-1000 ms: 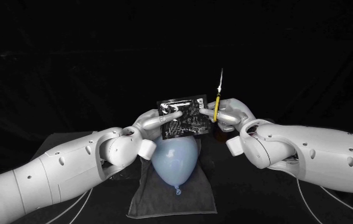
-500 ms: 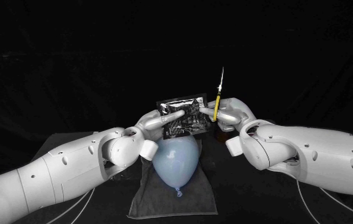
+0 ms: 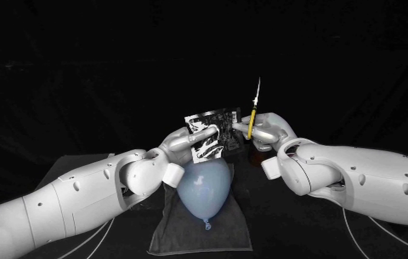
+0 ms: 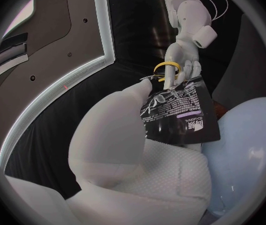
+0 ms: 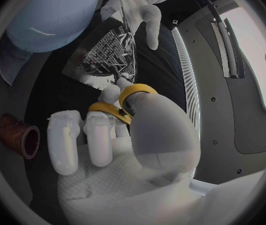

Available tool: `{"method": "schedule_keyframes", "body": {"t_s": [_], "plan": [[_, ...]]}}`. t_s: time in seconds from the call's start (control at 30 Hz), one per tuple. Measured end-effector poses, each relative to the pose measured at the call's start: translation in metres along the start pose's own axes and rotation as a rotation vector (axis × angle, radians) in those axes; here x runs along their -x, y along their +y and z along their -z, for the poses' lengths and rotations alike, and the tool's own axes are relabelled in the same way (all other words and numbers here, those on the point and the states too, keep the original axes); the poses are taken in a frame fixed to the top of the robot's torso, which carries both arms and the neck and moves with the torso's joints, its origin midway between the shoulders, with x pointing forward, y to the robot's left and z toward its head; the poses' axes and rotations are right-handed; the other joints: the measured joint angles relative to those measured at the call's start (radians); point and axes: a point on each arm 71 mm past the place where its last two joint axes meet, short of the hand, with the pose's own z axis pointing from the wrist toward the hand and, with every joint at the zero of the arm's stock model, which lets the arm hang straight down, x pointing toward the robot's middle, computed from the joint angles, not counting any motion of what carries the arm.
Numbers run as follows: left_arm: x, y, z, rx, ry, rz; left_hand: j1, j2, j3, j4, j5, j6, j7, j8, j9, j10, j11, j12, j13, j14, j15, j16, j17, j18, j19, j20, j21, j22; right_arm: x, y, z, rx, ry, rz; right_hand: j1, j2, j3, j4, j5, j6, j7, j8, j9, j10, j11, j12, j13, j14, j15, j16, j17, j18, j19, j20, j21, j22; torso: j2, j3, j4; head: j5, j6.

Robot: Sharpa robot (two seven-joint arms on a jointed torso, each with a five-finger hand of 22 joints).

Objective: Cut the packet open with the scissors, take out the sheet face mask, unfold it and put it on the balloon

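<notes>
I am pinching the packet [image 3: 213, 134] upright above the balloon [image 3: 204, 183] in my left hand [image 3: 188, 140] while my right hand [image 3: 269, 130], just beside its edge, is gripping the scissors [image 3: 252, 112] with blades pointing straight up, so I am judging they need tilting across the packet's top.

1. The left hand [image 3: 183, 145] pinches the packet [image 3: 214, 134] upright between its fingers.
2. The right hand [image 3: 269, 132] grips the yellow-handled scissors [image 3: 252, 112], blades rising above its fingers, just beside the packet.
3. A pale balloon [image 3: 204, 185] lies below both hands' fingers on a grey cloth [image 3: 170, 235].
</notes>
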Motion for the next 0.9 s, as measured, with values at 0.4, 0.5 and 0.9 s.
{"method": "schedule_keyframes", "body": {"t_s": [0.4,0.5,0.9], "plan": [[0.006,-0.004,0.005,-0.032,-0.007,0.03,-0.002,-0.01,-0.022,0.015,0.0,-0.026,-0.039,-0.008,-0.002,-0.057,0.017,0.0,0.0,-0.027,0.025,-0.016,0.002,0.006,-0.047,0.023,-0.044,-0.008,0.014,-0.003,-0.001,0.0,-0.03,0.016,0.0,0.0,0.0,0.0,0.004,-0.001,0.001,0.005,0.003,0.0,0.0,0.0,0.0,0.0,0.0,0.004,0.001,0.0,0.0,0.0,-0.001,0.001,0.0,0.0,-0.0004,0.0,0.005],[0.008,-0.005,0.005,-0.033,-0.017,0.026,-0.01,-0.018,-0.043,0.022,0.0,-0.049,-0.052,-0.019,-0.014,-0.088,0.046,0.0,0.0,-0.048,0.032,-0.023,0.002,0.01,-0.095,0.042,-0.068,-0.008,0.015,-0.003,-0.001,0.0,-0.032,0.017,0.0,0.0,0.0,0.0,0.004,-0.006,-0.001,0.005,0.012,0.0,0.0,0.0,0.0,0.0,0.0,0.004,0.001,0.0,0.002,-0.002,-0.002,0.001,0.0,0.0,-0.0007,0.001,0.007],[0.014,-0.004,0.005,-0.005,-0.091,-0.032,-0.011,-0.019,-0.117,0.047,0.0,-0.102,-0.019,-0.039,-0.035,-0.102,0.066,0.0,0.0,-0.129,0.05,-0.028,-0.013,0.01,-0.251,0.061,-0.071,-0.009,0.008,0.0,0.002,0.007,-0.01,0.016,0.0,0.0,0.0,0.0,0.004,-0.006,-0.001,0.004,0.019,0.0,0.0,0.0,0.0,0.0,0.0,0.003,0.0,0.0,0.002,-0.003,-0.002,0.0,0.0,0.0004,-0.0011,0.005,0.006]]}}
